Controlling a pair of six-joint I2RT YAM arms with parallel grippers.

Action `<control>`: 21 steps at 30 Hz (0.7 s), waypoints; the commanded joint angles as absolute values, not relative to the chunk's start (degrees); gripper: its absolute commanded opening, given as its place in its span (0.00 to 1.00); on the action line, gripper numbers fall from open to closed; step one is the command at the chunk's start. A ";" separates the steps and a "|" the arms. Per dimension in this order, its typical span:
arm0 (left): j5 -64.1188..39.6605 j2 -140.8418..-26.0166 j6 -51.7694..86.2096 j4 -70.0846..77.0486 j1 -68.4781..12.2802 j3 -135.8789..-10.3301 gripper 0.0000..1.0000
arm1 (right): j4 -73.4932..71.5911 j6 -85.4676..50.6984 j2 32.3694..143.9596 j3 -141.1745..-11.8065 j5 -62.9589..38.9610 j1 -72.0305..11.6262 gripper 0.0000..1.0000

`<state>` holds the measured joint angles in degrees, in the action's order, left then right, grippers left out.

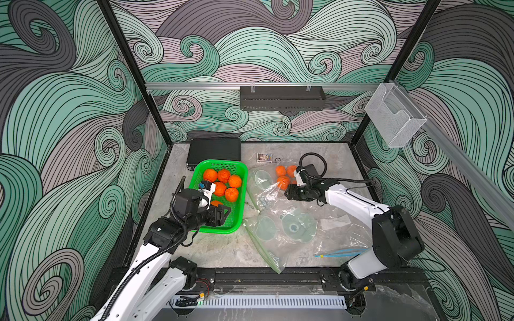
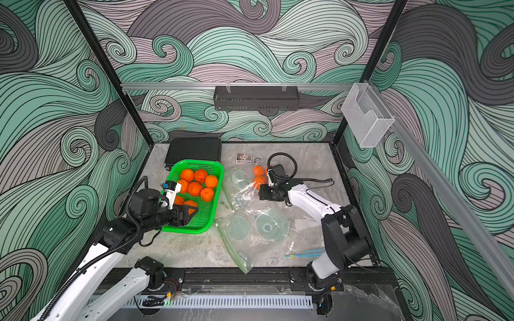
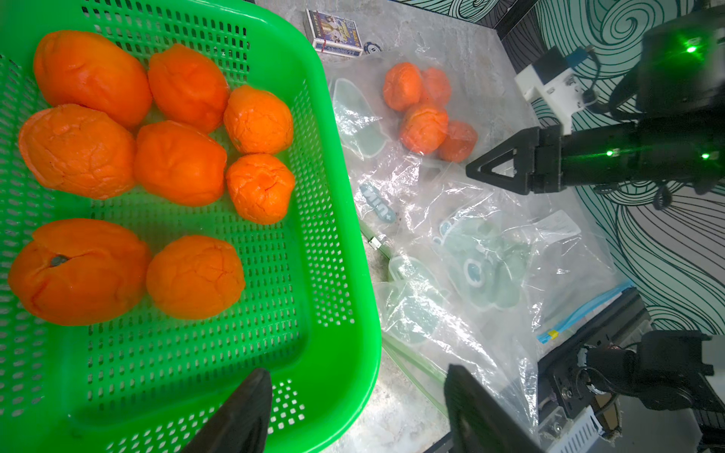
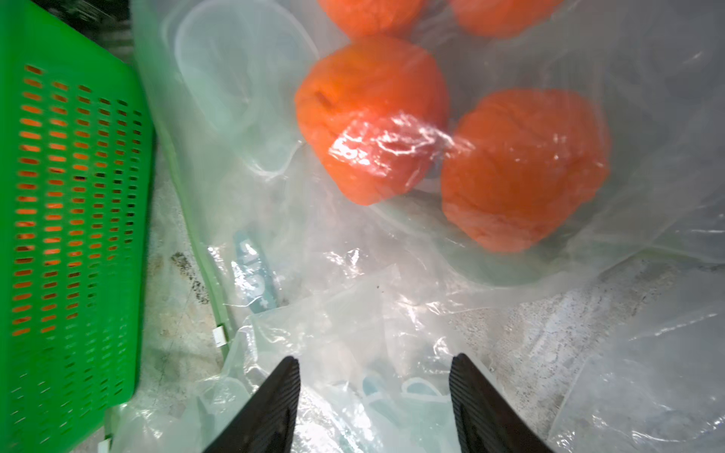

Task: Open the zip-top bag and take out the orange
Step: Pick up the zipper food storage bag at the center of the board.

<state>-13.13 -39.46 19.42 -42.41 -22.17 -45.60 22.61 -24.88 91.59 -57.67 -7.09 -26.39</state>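
Note:
A clear zip-top bag point(image 1: 262, 180) lies at the back middle of the table, with several oranges point(image 1: 283, 178) inside it. In the right wrist view the oranges point(image 4: 372, 117) show through the bag's film point(image 4: 243, 117). My right gripper point(image 4: 375, 359) is open just short of the oranges, above crumpled plastic, with nothing between its fingers. In both top views it point(image 1: 289, 191) point(image 2: 262, 193) sits beside the nearest orange. My left gripper point(image 3: 357, 370) is open and empty over the near right corner of the green basket point(image 3: 353, 243), also seen in a top view point(image 1: 224, 214).
The green basket point(image 1: 219, 162) holds several loose oranges point(image 1: 222, 183). Other clear bags point(image 1: 278, 230) lie flat across the table's middle and right. A black box point(image 1: 214, 150) and a small card box point(image 1: 264, 157) sit at the back. The blue zip strip of a clear bag lies at the front right.

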 commanded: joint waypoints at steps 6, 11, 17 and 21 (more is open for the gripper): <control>-13.03 -38.49 18.46 -42.02 -22.07 -45.26 0.70 | 18.65 -28.70 97.28 -56.77 -7.90 -26.37 0.71; -12.92 -38.40 18.46 -42.06 -22.11 -45.24 0.70 | 18.21 -29.36 104.11 -62.15 -9.99 -26.04 0.72; -12.83 -38.19 18.46 -42.10 -22.13 -45.12 0.70 | 18.48 -30.33 108.76 -69.32 -11.26 -23.46 0.71; -12.83 -38.49 18.37 -42.11 -22.18 -45.09 0.70 | 20.30 -30.62 111.00 -74.53 -11.90 -20.13 0.72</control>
